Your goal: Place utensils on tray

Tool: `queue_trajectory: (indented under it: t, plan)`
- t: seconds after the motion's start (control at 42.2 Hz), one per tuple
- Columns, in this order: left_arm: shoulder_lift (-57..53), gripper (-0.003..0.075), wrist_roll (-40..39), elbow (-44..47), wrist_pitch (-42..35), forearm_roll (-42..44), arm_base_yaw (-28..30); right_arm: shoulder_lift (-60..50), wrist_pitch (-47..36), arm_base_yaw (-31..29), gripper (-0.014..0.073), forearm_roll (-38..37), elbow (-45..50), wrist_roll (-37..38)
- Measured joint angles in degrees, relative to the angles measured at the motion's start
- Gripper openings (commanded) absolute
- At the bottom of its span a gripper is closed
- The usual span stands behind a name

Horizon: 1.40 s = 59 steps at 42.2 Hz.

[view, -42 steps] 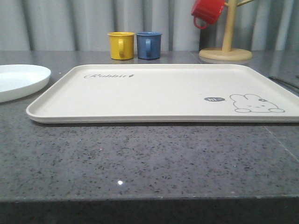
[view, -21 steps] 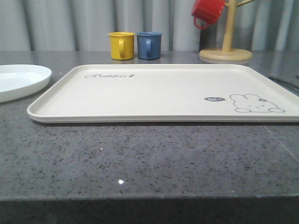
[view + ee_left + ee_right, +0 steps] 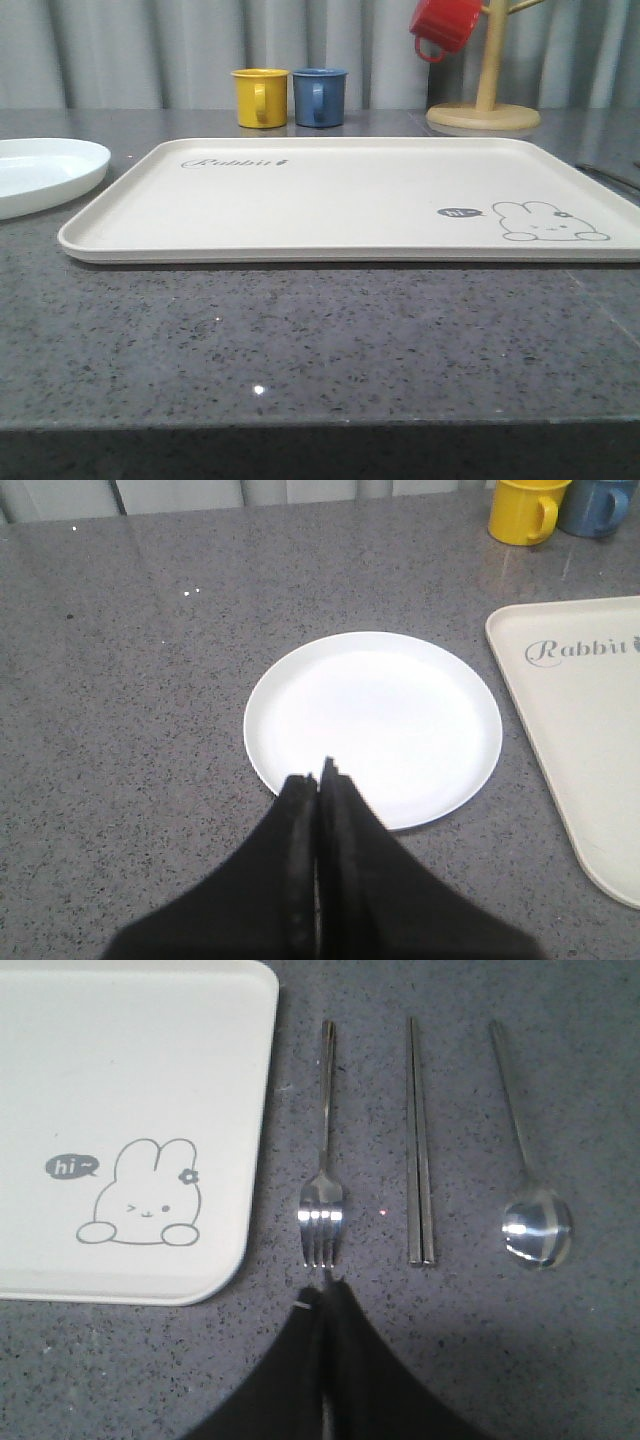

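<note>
Our right end effector (image 3: pixel 326 1295), fingers together and empty, hovers well above the desk, pointing toward the fork (image 3: pixel 322 1195) tines; the fork lies on the desk (image 3: pixel 470 1340) right of the tray (image 3: pixel 140 1110), handle pointing away.

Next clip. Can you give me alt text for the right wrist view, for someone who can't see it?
Three silver utensils lie side by side on a speckled grey countertop: a fork, a pair of slim straight chopsticks and a spoon. Beside the fork sits the corner of a cream tray with a rabbit drawing. The right gripper, closed, points at the fork's tines.
</note>
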Motion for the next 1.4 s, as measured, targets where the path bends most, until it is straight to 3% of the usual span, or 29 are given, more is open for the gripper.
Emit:
queue_trajectory:
  t: [0.095, 0.166, 0.284, 0.379, 0.663, 0.876, 1.184, 1.397]
  plan:
    - [1.1, 0.0056, 0.0, 0.0, 0.0, 0.0, 0.0, 1.2, 0.1, 0.0, 0.0384, 0.0, 0.0, 0.0]
    - [1.9, 0.0161, 0.0, 0.0, 0.0, 0.0, 0.0, 1.9, 0.1, 0.0, 0.0507, -0.1, 0.0, 0.0]
    - [3.2, 0.0384, 0.0, 0.0, 0.4, 0.0, 0.0, 2.2, 0.1, 0.0, 0.0565, -0.1, 0.0, 0.0]
    - [4.5, 0.0466, 0.0, 0.0, 0.9, 0.0, 0.0, 2.3, 0.1, 0.0, 0.0562, -0.1, 0.0, 0.0]
    - [14.1, 0.0463, 0.0, -1.3, 2.1, 2.0, 0.3, 2.3, 0.1, 0.0, 0.0562, -0.1, 0.0, 0.0]
    - [27.7, 0.0463, 0.2, -8.3, 4.6, 0.9, 5.9, 2.3, 0.1, 0.0, 0.0562, -0.1, 0.0, 0.0]
    - [45.3, 0.0462, 15.2, -16.5, 6.0, -18.9, 15.8, 2.3, 0.1, 0.0, 0.0562, -0.1, 0.0, 0.0]
    - [54.6, 0.0460, 19.8, -20.1, 6.2, -25.4, 17.6, 2.3, 0.1, 0.0, 0.0562, -0.1, 0.0, 0.0]
